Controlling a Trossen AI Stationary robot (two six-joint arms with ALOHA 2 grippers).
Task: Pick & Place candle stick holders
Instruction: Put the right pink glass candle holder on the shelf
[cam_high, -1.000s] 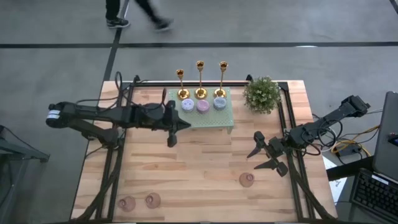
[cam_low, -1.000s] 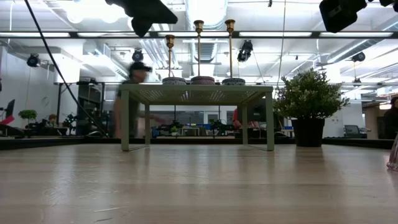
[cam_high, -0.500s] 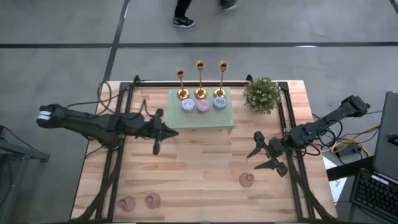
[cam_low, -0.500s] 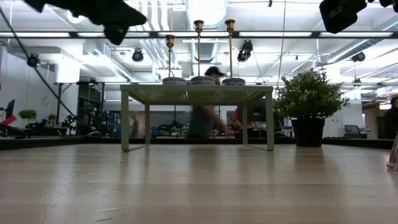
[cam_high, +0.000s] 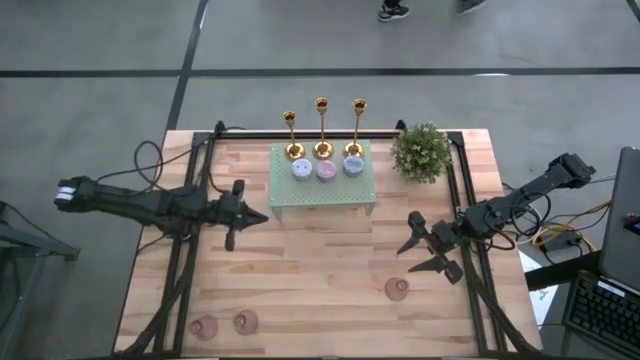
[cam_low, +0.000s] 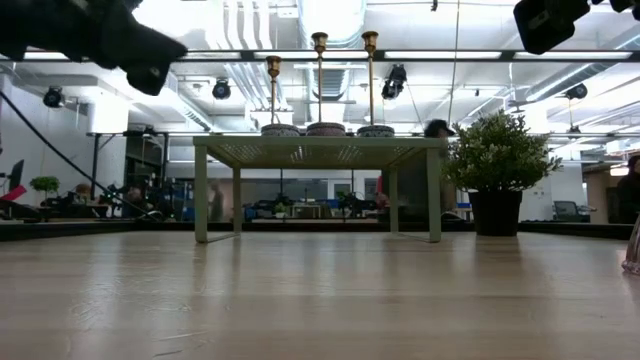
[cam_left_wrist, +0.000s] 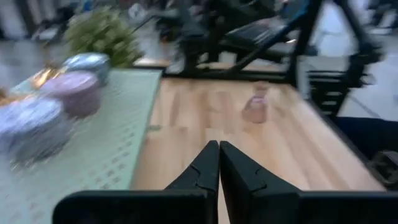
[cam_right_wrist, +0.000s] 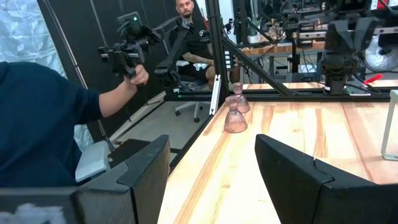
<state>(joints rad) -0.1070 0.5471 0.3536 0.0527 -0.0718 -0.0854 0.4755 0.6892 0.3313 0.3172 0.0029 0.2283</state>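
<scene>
Between picks, nothing in hand.
My left gripper is pressed together, empty beside the stand; right gripper waits spread near a pink holder.

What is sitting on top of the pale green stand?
On the green stand: three gold candlesticks at its far edge, three pastel cup holders in front. Nothing shows beneath it in the low view.

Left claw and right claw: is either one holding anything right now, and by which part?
Nothing is held. The left claw is shut on nothing, beside the pale green stand. The right claw waits open and empty near the table's right side.
</scene>
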